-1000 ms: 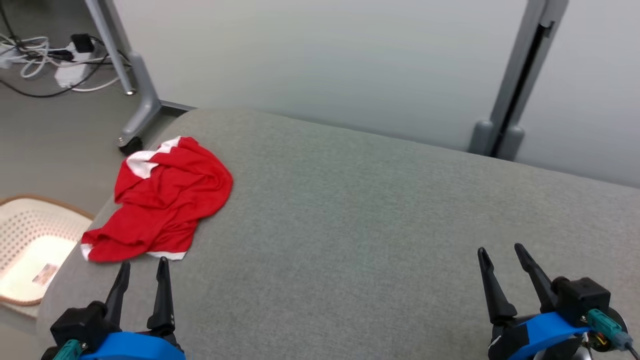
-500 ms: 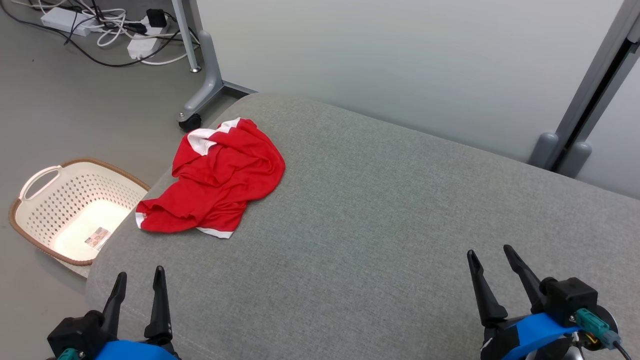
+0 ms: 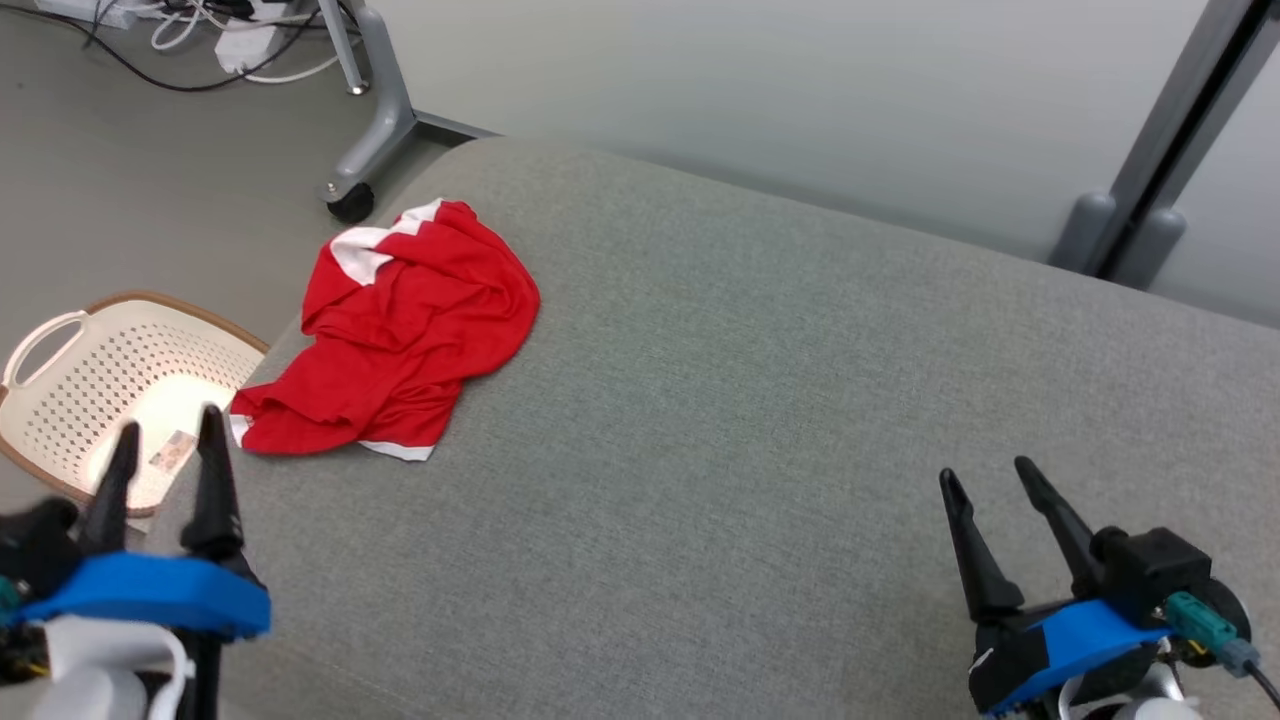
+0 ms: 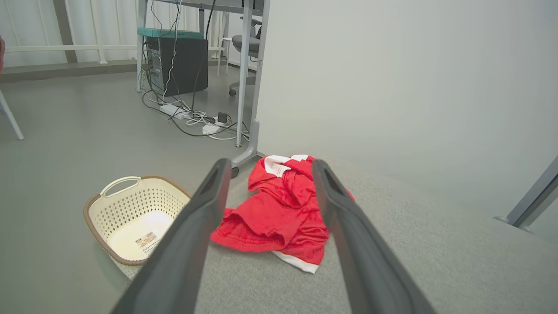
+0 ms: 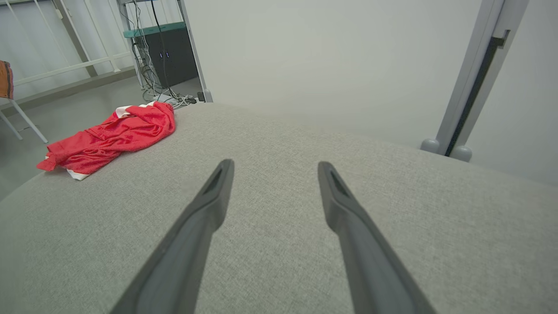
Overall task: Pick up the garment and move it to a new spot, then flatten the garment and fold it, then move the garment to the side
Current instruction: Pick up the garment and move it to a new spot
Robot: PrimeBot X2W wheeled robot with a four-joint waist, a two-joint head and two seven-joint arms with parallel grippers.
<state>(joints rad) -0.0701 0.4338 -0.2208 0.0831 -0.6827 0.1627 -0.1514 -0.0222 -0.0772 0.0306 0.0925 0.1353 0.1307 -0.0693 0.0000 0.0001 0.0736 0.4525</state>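
The garment [image 3: 400, 325] is a crumpled red shirt with white trim, lying at the left end of a grey fabric surface [image 3: 760, 400]. My left gripper [image 3: 168, 432] hovers open at the lower left, short of the shirt's near hem, nothing between its fingers. In the left wrist view the garment [image 4: 279, 209] lies ahead, framed by that gripper [image 4: 269, 166]. My right gripper [image 3: 985, 477] stands open and empty over the surface at the lower right. The right wrist view has the garment [image 5: 111, 137] far off at upper left, beyond the right gripper [image 5: 274, 165].
A cream perforated basket [image 3: 95, 385] with a brown rim sits on the floor left of the surface. A wheeled grey frame leg [image 3: 365, 130] and cables [image 3: 200, 40] stand behind it. A pale partition [image 3: 800, 90] backs the surface.
The head camera has turned and dipped, shifting the whole picture. My left gripper has risen and moved forward toward the shirt's near edge. The right gripper has shifted and sunk a little; the shirt lies as before.
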